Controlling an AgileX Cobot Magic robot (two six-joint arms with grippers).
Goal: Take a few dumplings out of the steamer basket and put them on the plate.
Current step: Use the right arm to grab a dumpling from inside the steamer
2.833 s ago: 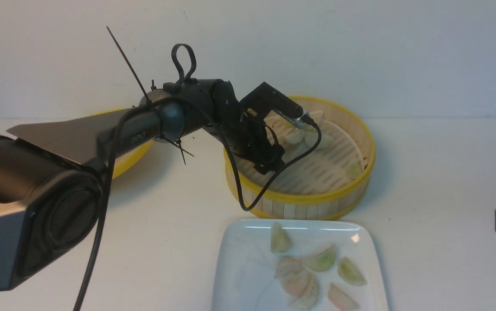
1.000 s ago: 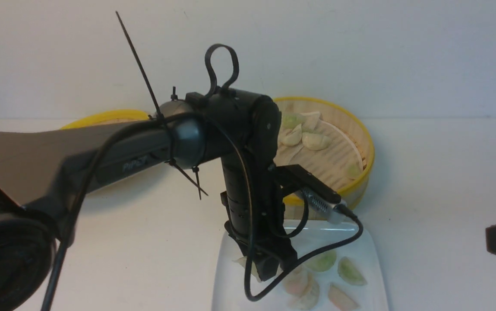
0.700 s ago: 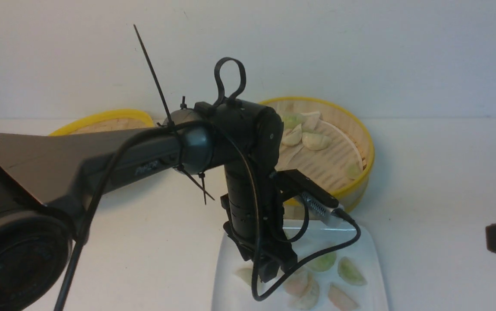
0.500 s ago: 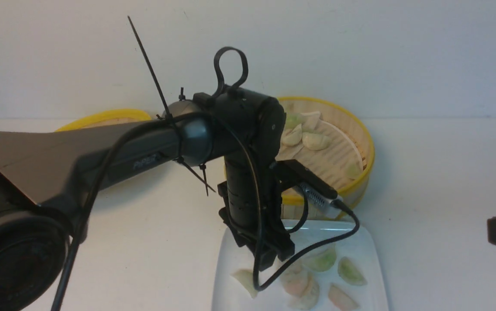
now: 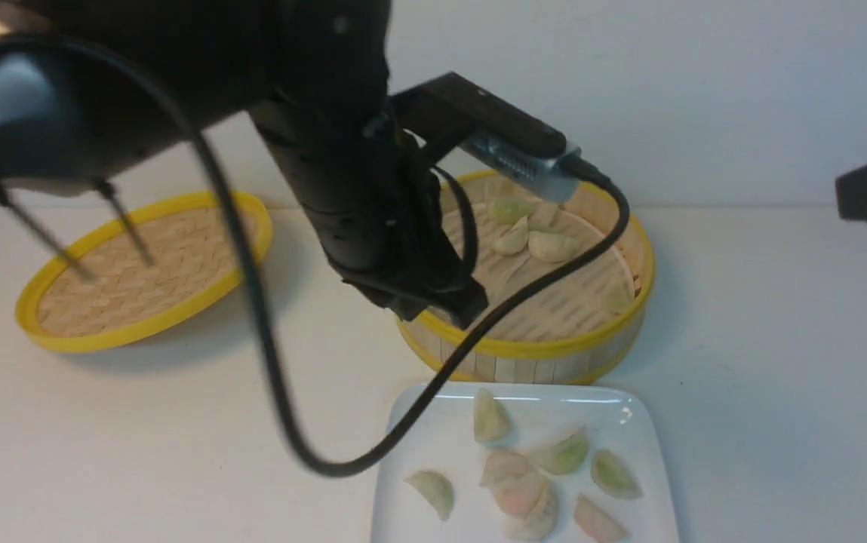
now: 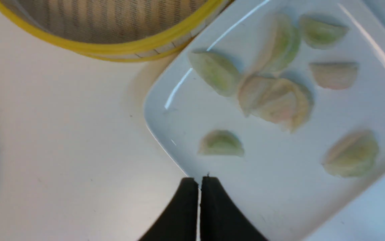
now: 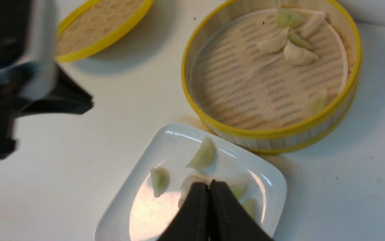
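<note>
- White and glossy, the plate (image 5: 422, 422) sits at the near edge of the table (image 5: 780, 339), right in front of the steamer basket (image 5: 546, 358), close to it but just apart.
- On the plate, the dumplings (image 5: 565, 452) are spread about, green ones and pinkish ones, with a few bunched and overlapping in the middle.
- And there's a lone green dumpling (image 5: 433, 492) off on its own by the plate's left edge, clear of the bunch.
- Over to the basket: the huddled dumplings (image 5: 552, 245) lie against the far wall, and a single dumpling (image 5: 618, 298) is tucked by the right wall.
- The left gripper (image 6: 199, 180) has its black fingers pressed together with nothing between them.
- It hangs raised off the table. In its wrist view the tips line up with the plate's rim, near the lone green dumpling and not touching it.
- The right gripper (image 7: 209, 183) is closed tight too, and empty, with the plate showing beneath its tips in its own wrist view.
- From the front, only a dark piece of the right arm pokes in high at the right edge.
- The woven lid (image 5: 139, 279), yellow-rimmed, rests tilted on the table to the left, well apart from the basket.
- A black cable (image 5: 339, 470) loops from the left arm's wrist camera (image 5: 516, 147) down past the plate's far-left corner.
</note>
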